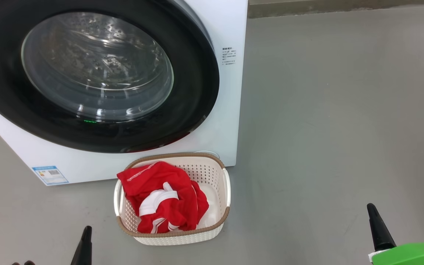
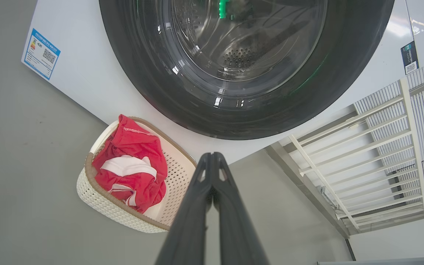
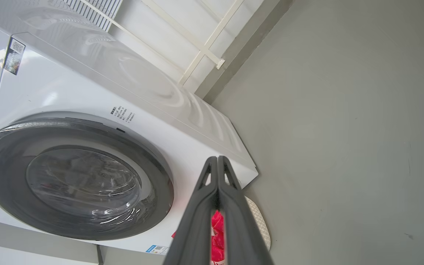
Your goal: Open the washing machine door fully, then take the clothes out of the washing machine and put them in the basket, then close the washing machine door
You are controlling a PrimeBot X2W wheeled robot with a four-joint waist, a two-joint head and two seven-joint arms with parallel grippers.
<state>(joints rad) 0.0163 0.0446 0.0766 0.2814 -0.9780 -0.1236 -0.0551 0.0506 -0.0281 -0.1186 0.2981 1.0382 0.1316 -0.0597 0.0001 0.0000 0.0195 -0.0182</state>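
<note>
Left hand (image 1: pixel 86 229) lower left, right hand (image 1: pixel 370 206) lower right: both fingers pressed together, empty, tips pointing up frame. Clothes (image 1: pixel 160 198) heaped in left half of basket (image 1: pixel 175 156), bottom centre, on grey floor (image 1: pixel 326 110) just before washing machine (image 1: pixel 230 110). Washing machine door (image 1: pixel 197 92) shut, upper left, glass facing camera. White slatted frame (image 2: pixel 363 154) beside machine.

The washing machine door (image 1: pixel 98 73) has a glossy black rim around clear glass. The basket (image 1: pixel 212 173) is perforated plastic, the clothes (image 1: pixel 160 200) soft cloth.
</note>
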